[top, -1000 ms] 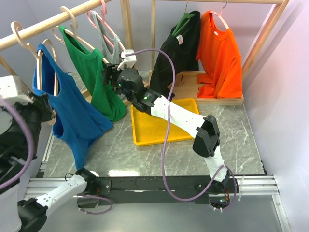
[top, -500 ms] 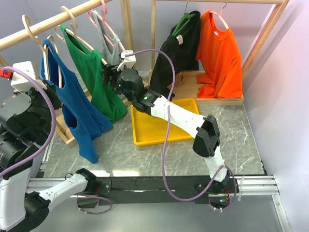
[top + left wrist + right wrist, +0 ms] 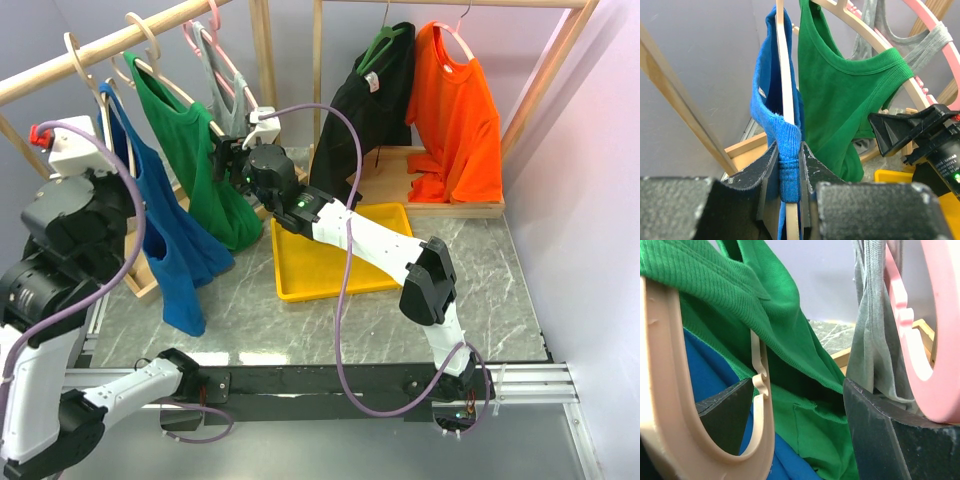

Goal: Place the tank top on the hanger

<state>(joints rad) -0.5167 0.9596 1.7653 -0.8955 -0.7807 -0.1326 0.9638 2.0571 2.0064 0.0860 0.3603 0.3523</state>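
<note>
Left wrist alone shows left hand point(image 3: 789, 167) pinching tank top point(image 3: 769, 100) onto hanger point(image 3: 785, 75).

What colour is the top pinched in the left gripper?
Royal blue. The tank top, clamped in the left gripper, shows best in the left wrist view.

a green tank top point(image 3: 195, 160) hangs on a tan hanger point(image 3: 875, 47) from the slanted wooden rail point(image 3: 110, 50), with a grey top point(image 3: 226, 95) on a pink hanger point(image 3: 935, 22) just behind it. on the far rack a black shirt point(image 3: 360, 120) on a green hanger point(image 3: 381, 45) hangs beside an orange t-shirt point(image 3: 460, 110). a yellow tray point(image 3: 312, 268) sits on the marble table point(image 3: 490, 290)
</note>
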